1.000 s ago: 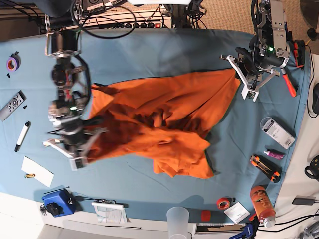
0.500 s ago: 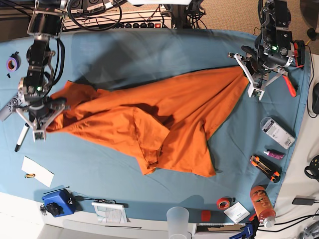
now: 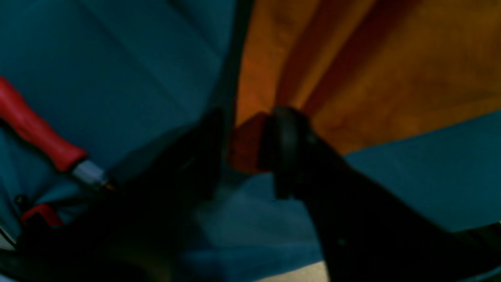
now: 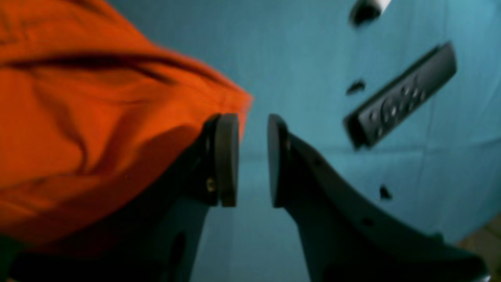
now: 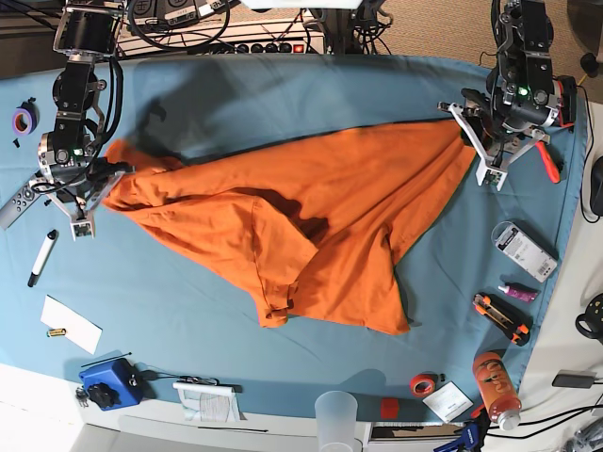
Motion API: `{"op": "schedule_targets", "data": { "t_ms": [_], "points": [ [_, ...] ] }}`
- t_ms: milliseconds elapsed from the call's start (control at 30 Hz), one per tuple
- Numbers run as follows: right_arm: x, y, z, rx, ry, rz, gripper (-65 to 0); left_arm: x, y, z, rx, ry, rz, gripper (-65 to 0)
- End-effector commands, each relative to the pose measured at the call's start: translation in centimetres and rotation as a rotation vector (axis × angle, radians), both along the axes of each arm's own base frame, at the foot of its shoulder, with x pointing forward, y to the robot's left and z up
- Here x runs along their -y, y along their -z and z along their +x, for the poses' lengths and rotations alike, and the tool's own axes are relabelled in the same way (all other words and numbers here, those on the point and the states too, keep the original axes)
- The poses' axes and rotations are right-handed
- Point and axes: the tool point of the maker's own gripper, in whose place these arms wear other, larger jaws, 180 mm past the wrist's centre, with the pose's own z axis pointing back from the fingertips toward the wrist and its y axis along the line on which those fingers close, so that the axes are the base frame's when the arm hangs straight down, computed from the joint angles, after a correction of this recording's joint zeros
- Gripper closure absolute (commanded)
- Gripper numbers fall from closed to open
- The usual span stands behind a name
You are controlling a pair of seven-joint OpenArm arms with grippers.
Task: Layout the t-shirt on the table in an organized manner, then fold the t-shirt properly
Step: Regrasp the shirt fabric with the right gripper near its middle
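Note:
The orange t-shirt [image 5: 320,207] lies spread wide across the blue-teal table [image 5: 283,104], its lower part still bunched toward the front. At the shirt's right corner my left gripper [image 5: 485,155] hovers; in the left wrist view this gripper [image 3: 246,137] has its jaws apart, with the t-shirt [image 3: 352,70] corner lying loosely between them. My right gripper [image 5: 80,212] is at the shirt's left tip. Its pads in the right wrist view [image 4: 253,156] stand apart over bare cloth, and the t-shirt [image 4: 98,117] edge sits just beside the left pad.
A black remote [image 5: 21,200] [image 4: 399,98] and a marker [image 5: 42,256] lie left of the right gripper. A red-handled tool [image 5: 546,160] [image 3: 35,129] lies by the left gripper. A white box [image 5: 525,250], cutter [image 5: 499,315], orange bottle [image 5: 497,386] and plastic cup [image 5: 336,414] line the right and front edges.
The arms have moved apart and drawn the shirt out wide. Both grippers, shut on the cloth before, now stand with jaws apart, and the shirt has settled flatter on the table.

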Motion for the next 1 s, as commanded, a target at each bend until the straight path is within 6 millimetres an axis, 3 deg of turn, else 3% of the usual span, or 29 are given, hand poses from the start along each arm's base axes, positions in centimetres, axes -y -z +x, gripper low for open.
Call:
{"op": "schedule_targets", "data": {
  "t_ms": [0,167,267,333,433,567,767,867,967],
  "points": [
    [0.9,-2.2,1.1,0.057,-0.002,-0.045,-13.8,-0.4,-1.0,0.8,0.040,0.003,0.015,-23.8],
    [0.1,-5.9,2.7,0.180,-0.062,-0.092,-13.8,0.1,-2.9,1.6,0.103,0.015,0.017,-23.8],
    [-1.8,-8.7,4.1,0.301,-0.131,-0.077,-13.8,0.4,-5.6,3.2,0.236,-0.018,0.000,-23.8],
    [-3.1,-9.5,4.7,0.353,-0.176,-0.040,-13.8,0.7,-7.6,4.6,0.353,-0.024,-0.018,-23.8],
    [-5.1,-8.7,4.7,0.318,-0.271,0.021,-19.6,1.1,-8.9,5.7,0.448,-0.014,-0.034,-23.8],
    [-7.3,-8.2,4.9,0.307,-0.370,0.078,-24.7,1.1,-9.0,5.7,0.452,-0.013,-0.036,-23.9],
    [-15.8,-6.2,5.4,0.262,-0.598,0.218,-24.7,1.6,-9.6,6.2,0.500,-0.018,-0.058,-23.9],
    [-19.8,-5.6,5.7,0.235,-0.736,0.166,-24.7,1.9,-9.6,6.2,0.504,-0.024,-0.071,-23.9],
    [-22.5,-5.5,6.8,0.254,-0.818,0.103,-24.6,1.9,-9.5,6.2,0.503,-0.025,-0.072,-23.9]
  ]
}}
